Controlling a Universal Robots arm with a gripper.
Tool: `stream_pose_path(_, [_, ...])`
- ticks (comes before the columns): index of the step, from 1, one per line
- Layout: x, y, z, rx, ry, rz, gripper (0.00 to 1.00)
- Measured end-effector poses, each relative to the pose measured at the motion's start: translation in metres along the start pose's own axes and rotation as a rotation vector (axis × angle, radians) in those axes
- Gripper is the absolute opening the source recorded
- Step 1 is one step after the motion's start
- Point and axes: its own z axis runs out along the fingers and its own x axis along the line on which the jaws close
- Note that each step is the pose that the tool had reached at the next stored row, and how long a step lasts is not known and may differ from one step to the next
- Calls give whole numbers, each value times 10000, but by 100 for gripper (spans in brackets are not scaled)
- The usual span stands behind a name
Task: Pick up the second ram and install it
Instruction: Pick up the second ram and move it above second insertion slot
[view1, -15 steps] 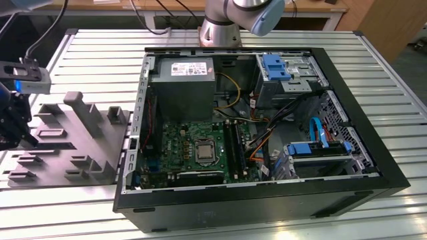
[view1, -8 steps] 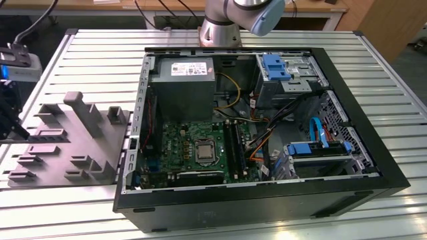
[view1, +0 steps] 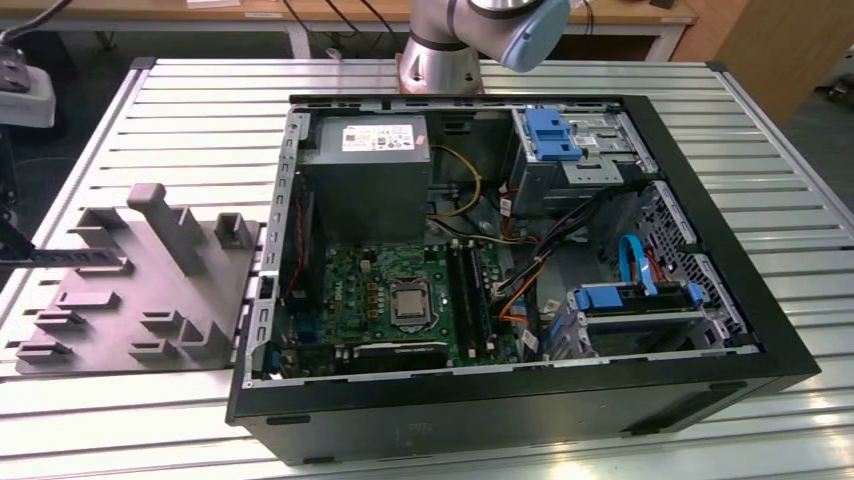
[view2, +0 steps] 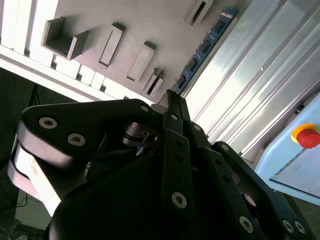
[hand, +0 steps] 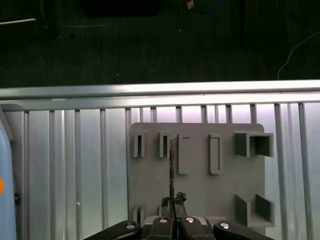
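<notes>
Nearest my lens in the second wrist view, gripper (view2: 172, 97) | fingers pinched in on the second ram (view2: 205, 45); I read it as gripped | ram on edge over grey tray (hand: 200, 200) in the first wrist view, long axis running straight out ahead of the fingertips | computer case (view1: 534, 400) well apart

- The ram (view2: 202, 49), pinched in the gripper (hand: 173, 201), hangs above the tray (view1: 100, 335).
- Tall posts (view1: 167, 225) rise between it and the case (view1: 534, 410).
- Bare table (view1: 200, 100) slats around the tray lie open.
- The case is open on top, and its walls ring the board.
- The sockets (view1: 461, 290) have loose cables (view1: 514, 290) just beside them, with the power supply (view1: 363, 175) near.
</notes>
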Motion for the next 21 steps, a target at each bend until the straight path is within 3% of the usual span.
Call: stream_pose_path(21, [-23, 34, -844, -2, 1, 0, 12])
